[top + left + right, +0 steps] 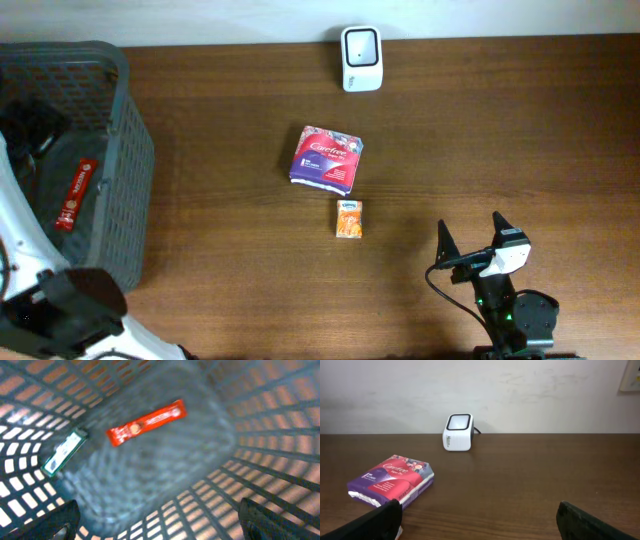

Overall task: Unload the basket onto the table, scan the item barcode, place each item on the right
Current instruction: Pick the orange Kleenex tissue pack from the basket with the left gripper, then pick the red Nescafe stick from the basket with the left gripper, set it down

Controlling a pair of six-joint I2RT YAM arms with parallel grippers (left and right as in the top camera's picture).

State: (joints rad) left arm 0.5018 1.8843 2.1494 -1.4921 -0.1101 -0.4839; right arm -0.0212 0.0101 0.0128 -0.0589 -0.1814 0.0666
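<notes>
Inside the grey plastic mesh basket (137, 170), the left fingers (56, 522) hang spread wide and empty above a red wrapped bar (147, 422). Near the front edge of the wooden tabletop (520, 120), the right fingers (590, 522) face the white barcode scanner (360, 58), wide apart, holding nothing. The purple soft pack (326, 158) and small orange packet (349, 219) lie mid-tabletop, open wood between them and the scanner.

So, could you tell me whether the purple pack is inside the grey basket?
No, the purple pack lies on the table, apart from the basket, between the white scanner and an orange pack.
</notes>
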